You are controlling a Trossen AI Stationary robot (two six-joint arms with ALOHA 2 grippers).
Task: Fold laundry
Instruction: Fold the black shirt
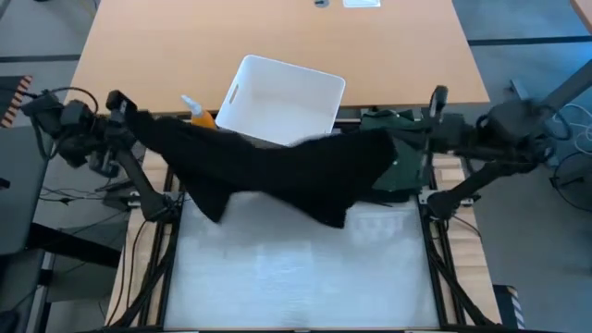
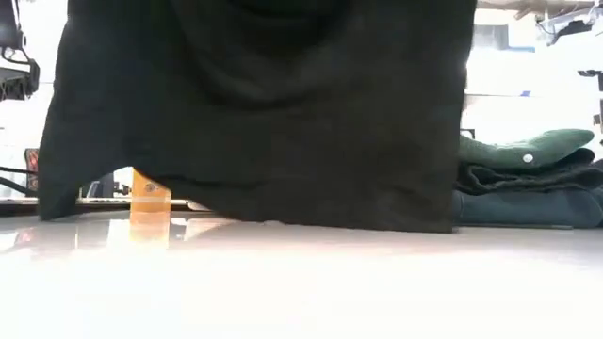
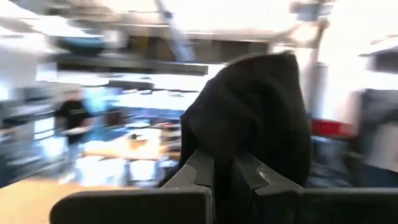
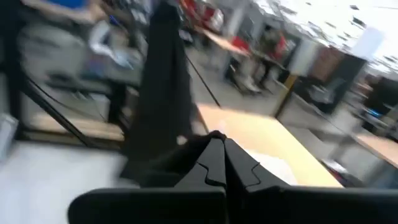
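You have the black garment (image 1: pixel 277 171) stretched between both clamped grippers, left (image 1: pixel 125 109) and right (image 1: pixel 427 125); folded clothes (image 2: pixel 528 184) are stacked aside; this one remains unfolded.

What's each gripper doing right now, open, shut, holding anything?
Left gripper: shut on one end of the black garment, held up above the table.
Right gripper: shut on its other end.

Black garment (image 1: pixel 277 171), dark green folded clothes (image 2: pixel 523 151), white bin (image 1: pixel 282 97), orange bottle (image 2: pixel 150 202)
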